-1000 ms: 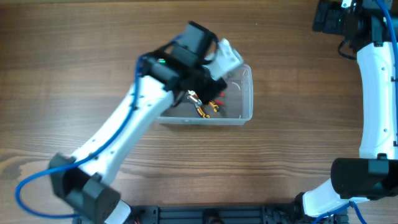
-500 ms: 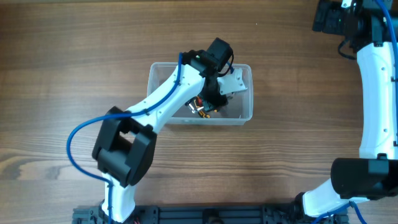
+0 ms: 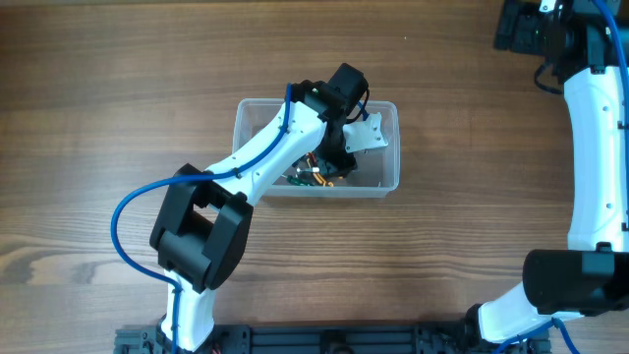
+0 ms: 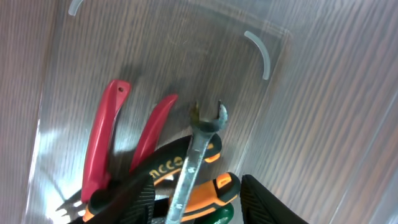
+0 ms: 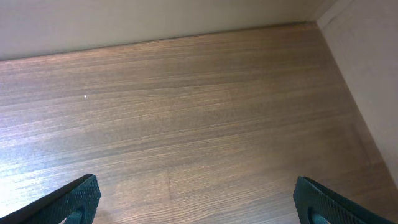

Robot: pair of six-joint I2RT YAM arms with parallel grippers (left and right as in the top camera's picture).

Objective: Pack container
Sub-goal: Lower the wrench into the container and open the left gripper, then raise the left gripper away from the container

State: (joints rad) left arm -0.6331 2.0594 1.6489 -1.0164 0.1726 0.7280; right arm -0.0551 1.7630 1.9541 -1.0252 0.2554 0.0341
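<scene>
Left wrist view: the left gripper (image 4: 196,193) hangs inside the clear container (image 4: 258,53) at mid-table, fingers parted beside the wrench (image 4: 202,140), not touching it (right gripper (image 5: 196,199) gapes, empty). A crooked lift could snag the wrench and drag the container.

container (image 4: 260,53) | wrench (image 4: 200,146) atop orange-black pliers (image 4: 214,186) | red pliers (image 4: 106,137) beside | gripper (image 4: 196,183) jaws apart

Brown wood-grain table (image 3: 108,108)
</scene>
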